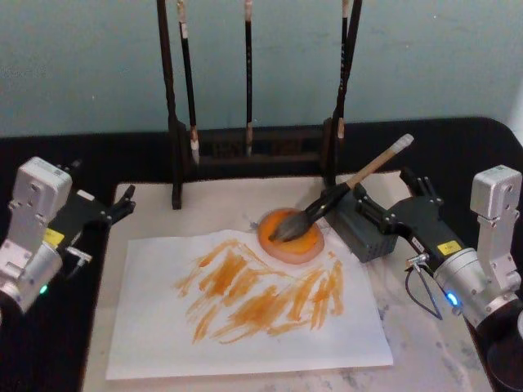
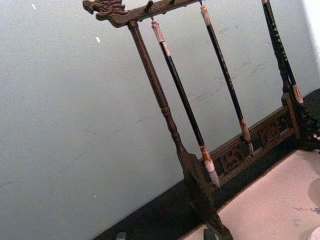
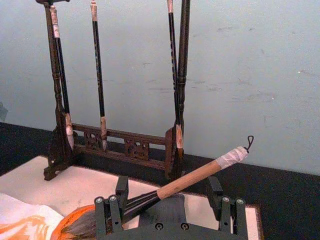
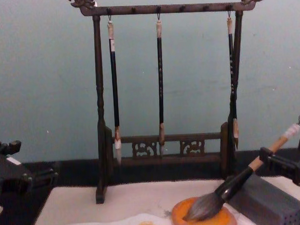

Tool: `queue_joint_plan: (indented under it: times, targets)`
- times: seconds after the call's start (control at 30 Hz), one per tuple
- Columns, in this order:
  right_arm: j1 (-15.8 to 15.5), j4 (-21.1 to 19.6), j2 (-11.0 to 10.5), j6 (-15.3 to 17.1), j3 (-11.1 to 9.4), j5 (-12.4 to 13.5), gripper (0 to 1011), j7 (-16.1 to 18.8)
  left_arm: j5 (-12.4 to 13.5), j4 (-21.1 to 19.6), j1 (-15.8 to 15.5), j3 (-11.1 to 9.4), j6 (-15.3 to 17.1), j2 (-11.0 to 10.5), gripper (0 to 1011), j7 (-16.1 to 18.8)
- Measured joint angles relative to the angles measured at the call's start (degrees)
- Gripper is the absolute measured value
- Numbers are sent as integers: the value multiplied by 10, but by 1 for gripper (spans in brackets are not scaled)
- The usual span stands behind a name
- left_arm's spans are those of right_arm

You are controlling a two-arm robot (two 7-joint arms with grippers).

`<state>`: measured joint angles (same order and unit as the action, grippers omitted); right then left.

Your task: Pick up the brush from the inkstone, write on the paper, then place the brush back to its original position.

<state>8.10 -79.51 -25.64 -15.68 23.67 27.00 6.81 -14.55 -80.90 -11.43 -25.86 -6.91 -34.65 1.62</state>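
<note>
Left gripper (image 1: pixel 127 202) hangs open and idle over the dark table edge, well apart from the work. On the thin whitish paper sheet (image 1: pixel 147 343), broad orange strokes are already laid down, so the writing step appears complete. Bristles of the thick tan-handled brush (image 1: pixel 343 189) rest on the round orange inkstone (image 1: pixel 296 245), the shaft propped on the grey perforated block (image 4: pixel 273 202). Right gripper (image 1: pixel 391 202) stands spread around the handle without clamping it; only withdrawal appears left.

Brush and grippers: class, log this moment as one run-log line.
brush: bristles on inkstone | paper: orange strokes | right gripper: open around handle | left gripper: parked left
</note>
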Motion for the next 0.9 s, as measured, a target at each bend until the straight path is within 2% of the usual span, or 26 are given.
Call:
queue_joint_plan:
  times: [0.9]
  targets:
    - [0,0,0,0,0,0,1000,0,0,0,0,0,0,0,1001,0]
